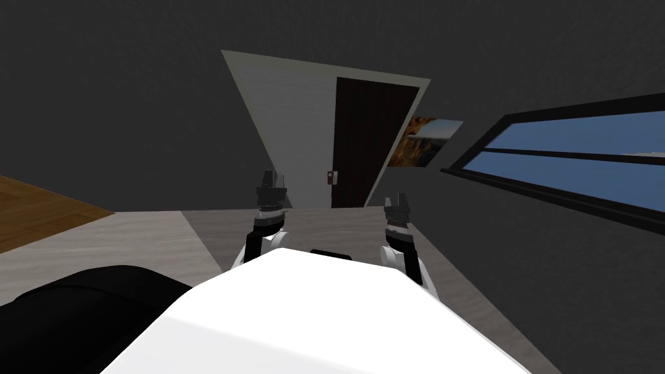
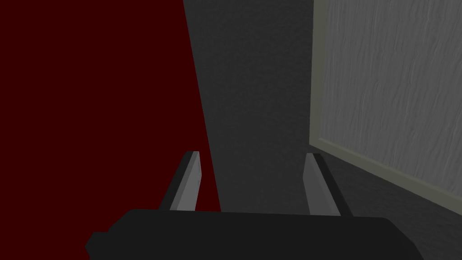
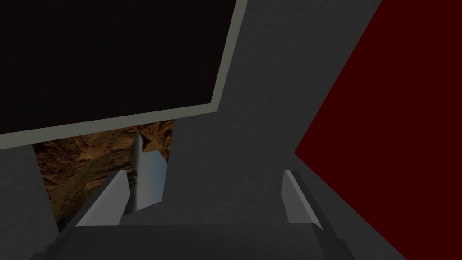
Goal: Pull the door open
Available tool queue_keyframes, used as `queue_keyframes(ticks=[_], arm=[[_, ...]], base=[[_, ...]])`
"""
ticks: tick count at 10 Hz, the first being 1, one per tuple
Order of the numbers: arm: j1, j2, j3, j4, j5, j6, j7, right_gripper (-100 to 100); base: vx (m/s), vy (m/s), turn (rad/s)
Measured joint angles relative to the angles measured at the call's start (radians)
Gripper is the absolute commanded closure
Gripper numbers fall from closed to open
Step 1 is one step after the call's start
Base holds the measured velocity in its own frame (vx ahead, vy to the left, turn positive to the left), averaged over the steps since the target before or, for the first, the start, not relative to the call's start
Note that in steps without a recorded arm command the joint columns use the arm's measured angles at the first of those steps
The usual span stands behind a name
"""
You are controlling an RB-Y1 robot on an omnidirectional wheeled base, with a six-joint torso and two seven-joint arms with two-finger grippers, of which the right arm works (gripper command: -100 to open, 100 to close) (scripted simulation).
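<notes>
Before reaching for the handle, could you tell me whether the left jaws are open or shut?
Open: the left jaws' fingers stand well apart, nothing between them.

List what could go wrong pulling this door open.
1. The left end effector and right end effector stand open, well short of the small handle; a reach could miss it.
2. The right end effector points toward the picture beside the door frame and might strike it.
3. I stand straight in front and could block the swing myself.
</notes>
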Motion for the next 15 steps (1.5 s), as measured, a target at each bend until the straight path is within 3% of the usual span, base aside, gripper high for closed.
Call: queue_keyframes(ticks=[9, 11, 15], arm=[[-0.081, -0.028, -0.045, 0.206, 0.067, 0.022, -0.095, -100], [-0.104, -0.036, -0.057, 0.248, 0.083, 0.038, -0.119, -100], [-0.142, -0.055, -0.083, 0.358, 0.112, 0.038, -0.169, -100]], base=[[0.110, 0.053, 0.089], [0.108, 0.060, 0.088], [0.111, 0.050, 0.099]])
